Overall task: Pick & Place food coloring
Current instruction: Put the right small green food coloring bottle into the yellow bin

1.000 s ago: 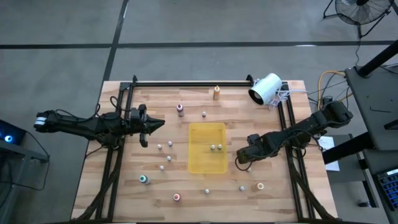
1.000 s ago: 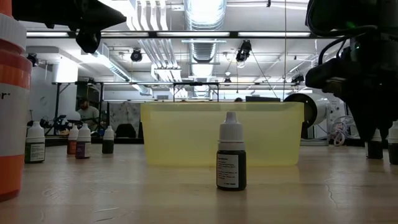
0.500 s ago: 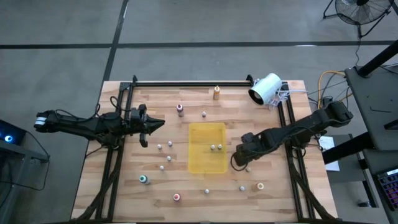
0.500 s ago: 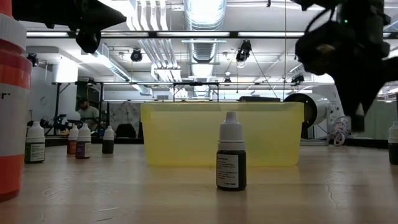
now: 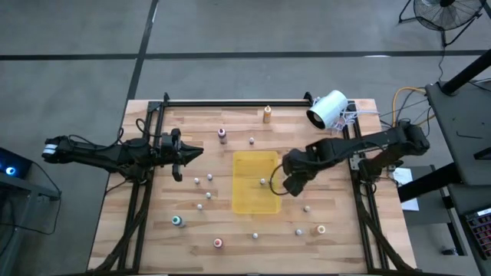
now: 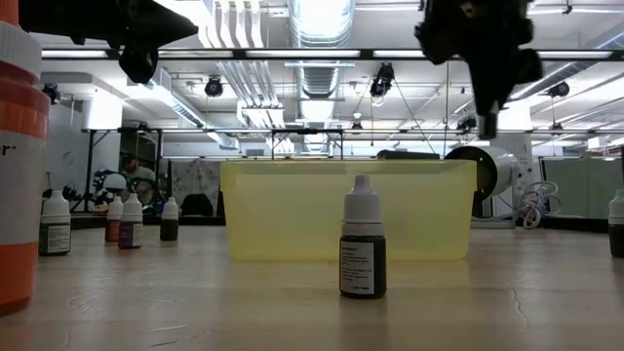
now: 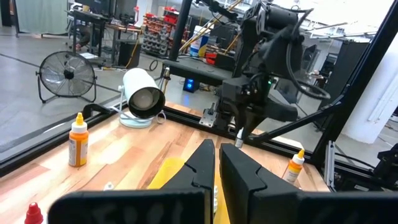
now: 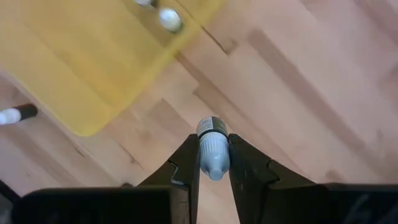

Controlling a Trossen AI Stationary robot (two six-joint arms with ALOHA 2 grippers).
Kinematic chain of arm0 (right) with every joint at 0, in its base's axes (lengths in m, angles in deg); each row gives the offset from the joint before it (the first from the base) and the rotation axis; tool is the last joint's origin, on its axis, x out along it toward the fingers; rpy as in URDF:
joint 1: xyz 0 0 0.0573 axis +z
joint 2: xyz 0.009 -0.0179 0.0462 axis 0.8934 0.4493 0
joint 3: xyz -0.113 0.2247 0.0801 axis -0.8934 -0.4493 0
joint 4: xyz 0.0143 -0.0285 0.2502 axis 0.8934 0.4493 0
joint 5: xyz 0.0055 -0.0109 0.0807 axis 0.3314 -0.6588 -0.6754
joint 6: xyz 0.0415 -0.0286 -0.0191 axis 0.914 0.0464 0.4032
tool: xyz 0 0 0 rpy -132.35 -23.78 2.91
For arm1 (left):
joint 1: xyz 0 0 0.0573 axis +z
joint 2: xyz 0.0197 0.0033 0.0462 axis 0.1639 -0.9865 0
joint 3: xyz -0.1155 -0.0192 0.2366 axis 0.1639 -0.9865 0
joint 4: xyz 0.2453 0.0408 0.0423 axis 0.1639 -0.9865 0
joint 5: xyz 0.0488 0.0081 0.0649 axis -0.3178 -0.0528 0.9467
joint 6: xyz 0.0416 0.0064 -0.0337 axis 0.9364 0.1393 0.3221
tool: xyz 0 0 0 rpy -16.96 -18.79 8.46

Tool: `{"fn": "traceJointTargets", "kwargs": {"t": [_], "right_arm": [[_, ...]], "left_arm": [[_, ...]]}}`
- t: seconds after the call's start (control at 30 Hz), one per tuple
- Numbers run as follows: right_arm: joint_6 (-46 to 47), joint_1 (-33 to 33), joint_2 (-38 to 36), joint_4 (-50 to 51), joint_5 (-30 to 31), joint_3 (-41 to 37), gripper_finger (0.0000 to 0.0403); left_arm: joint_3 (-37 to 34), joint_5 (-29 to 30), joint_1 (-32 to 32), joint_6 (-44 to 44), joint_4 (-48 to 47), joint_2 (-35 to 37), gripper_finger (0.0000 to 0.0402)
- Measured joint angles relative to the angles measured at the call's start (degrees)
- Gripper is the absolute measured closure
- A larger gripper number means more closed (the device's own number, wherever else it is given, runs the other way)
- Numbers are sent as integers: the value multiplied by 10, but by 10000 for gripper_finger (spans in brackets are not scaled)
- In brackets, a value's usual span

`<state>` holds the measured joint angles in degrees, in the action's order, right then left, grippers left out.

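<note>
Yellow tray [image 5: 247,165] on the wooden table [image 5: 153,230], two small bottles inside. The right gripper [image 5: 287,186], raised at the tray's right edge, pinches a white-capped food coloring bottle [image 8: 212,145] between its fingers. The left gripper [image 5: 178,154] waits closed, empty, above the table's left side.

Bright overhead ceiling lights [image 6: 322,19], soft shadows, blurred foreground.

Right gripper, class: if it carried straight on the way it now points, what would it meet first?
The right gripper, shut on a small bottle, points down at bare table just beside the yellow tray. It would probably meet the wood first, bottle leading; depth is uncertain.
</note>
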<state>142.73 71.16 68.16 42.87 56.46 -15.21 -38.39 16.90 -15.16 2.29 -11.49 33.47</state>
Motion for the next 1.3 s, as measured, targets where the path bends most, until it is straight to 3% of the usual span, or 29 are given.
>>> {"fn": "traceJointTargets", "kwargs": {"t": [0.5,0.87,1.3], "right_arm": [[-267,-39,144,0,-14,138,348],[-334,-24,211,5,-33,178,348],[-354,-2,212,3,-9,176,348]], "left_arm": [[0,0,0,0,-9,0,402],[0,0,0,0,-10,0,402],[0,0,0,0,-10,0,402]]}}
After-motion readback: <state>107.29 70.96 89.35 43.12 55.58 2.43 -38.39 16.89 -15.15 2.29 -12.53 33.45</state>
